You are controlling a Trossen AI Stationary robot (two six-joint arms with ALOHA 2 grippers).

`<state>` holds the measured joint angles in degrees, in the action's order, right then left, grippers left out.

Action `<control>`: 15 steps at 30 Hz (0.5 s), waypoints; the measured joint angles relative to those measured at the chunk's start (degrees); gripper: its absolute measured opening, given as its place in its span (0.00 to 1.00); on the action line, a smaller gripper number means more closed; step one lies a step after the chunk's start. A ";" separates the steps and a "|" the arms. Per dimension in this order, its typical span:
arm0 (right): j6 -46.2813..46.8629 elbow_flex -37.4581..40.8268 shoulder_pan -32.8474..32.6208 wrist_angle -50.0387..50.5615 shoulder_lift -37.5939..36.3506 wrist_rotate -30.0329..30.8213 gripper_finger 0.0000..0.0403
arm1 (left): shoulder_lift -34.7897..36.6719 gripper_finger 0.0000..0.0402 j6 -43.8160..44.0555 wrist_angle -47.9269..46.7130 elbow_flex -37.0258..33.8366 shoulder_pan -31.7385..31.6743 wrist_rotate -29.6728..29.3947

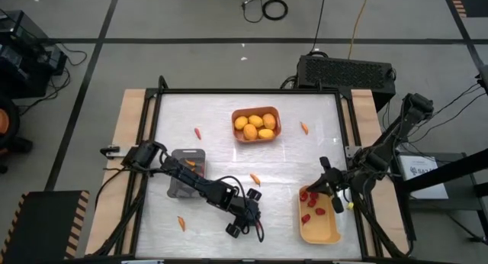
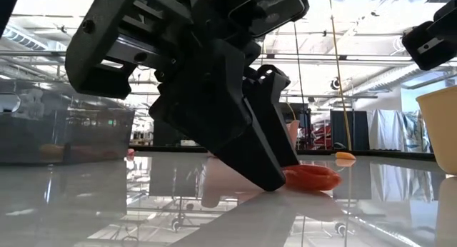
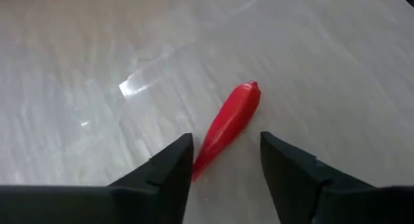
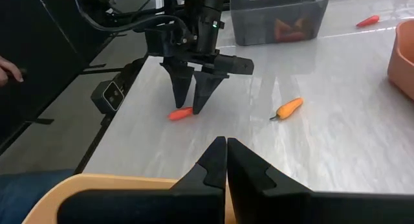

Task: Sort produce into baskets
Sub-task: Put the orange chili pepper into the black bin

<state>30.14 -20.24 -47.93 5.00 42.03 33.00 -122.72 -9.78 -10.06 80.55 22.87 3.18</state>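
Observation:
A slim red chili (image 3: 229,123) lies flat on the white table near its front edge. My left gripper (image 3: 226,149) slants down over it, open, with one finger on each side of the chili's thin end; the right wrist view shows this gripper (image 4: 189,111) too. My right gripper (image 4: 226,153) is shut on nothing and hovers over the yellow basket (image 1: 319,232), which holds red berries (image 1: 309,197). The orange basket (image 1: 276,119) holds yellow-orange fruits (image 1: 255,125). The dark grey basket (image 1: 187,156), partly under my left arm, holds orange chili pieces. My left gripper's fingers come slanting down from above and lie across the red chili's thin end (image 3: 202,160). One fingertip (image 3: 181,160) stands right beside that end; whether it touches I cannot tell. The chili lies on the table.
Loose chilis lie about: a red one (image 1: 197,132) at the far left, orange ones at the far right (image 1: 304,127), the middle (image 1: 255,179) and the near left (image 1: 181,223). A black frame (image 1: 252,91) rims the table. A person's hand (image 4: 8,71) shows beyond the table.

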 joint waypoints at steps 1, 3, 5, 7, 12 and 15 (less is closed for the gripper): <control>-0.12 0.01 0.01 -0.01 -0.01 0.01 0.01 | 0.00 0.43 0.00 -0.05 -0.02 0.00 -0.02; -0.74 0.01 0.01 -0.01 -0.01 -0.01 0.01 | 0.00 0.40 0.01 -0.10 -0.02 -0.05 -0.02; -0.86 0.01 0.01 -0.01 -0.01 -0.01 0.01 | 0.00 0.38 0.02 -0.17 -0.02 -0.11 -0.02; -1.13 0.00 0.01 -0.01 -0.01 -0.01 0.01 | 0.00 0.35 0.02 -0.50 -0.02 -0.13 -0.03; -1.87 0.01 0.01 -0.01 -0.01 -0.01 0.01 | 0.00 0.27 0.22 -2.32 0.02 -0.13 -0.04; -2.34 0.01 0.01 -0.01 -0.01 -0.01 0.01 | 0.00 0.21 0.26 -3.01 0.54 -0.11 0.00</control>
<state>27.80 -20.23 -47.92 4.99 42.02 32.99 -122.72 -9.52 -13.07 81.09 22.76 3.17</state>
